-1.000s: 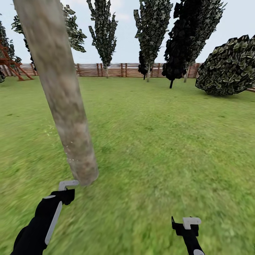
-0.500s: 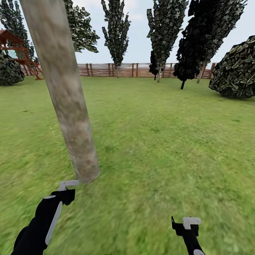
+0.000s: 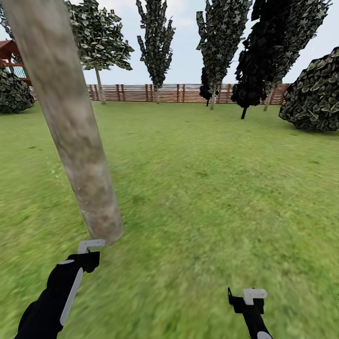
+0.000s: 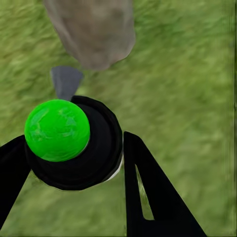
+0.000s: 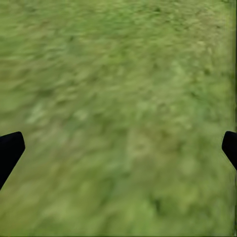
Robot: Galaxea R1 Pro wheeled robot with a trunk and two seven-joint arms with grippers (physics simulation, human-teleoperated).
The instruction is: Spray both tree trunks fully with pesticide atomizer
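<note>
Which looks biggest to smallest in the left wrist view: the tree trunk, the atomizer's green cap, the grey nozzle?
1. Tree trunk, though cropped at the frame edge.
2. Green cap, close to the camera, so flattered.
3. Grey nozzle, clearly smallest.

arms (image 3: pixel 56 294): black, grey side strip | wrists: pale grey brackets (angular) | fingers (image 4: pixel 153 192): black

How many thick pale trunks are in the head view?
1: the trunk rises at the near left, its base just ahead of the left hand. The second task tree may be out of frame.
</note>
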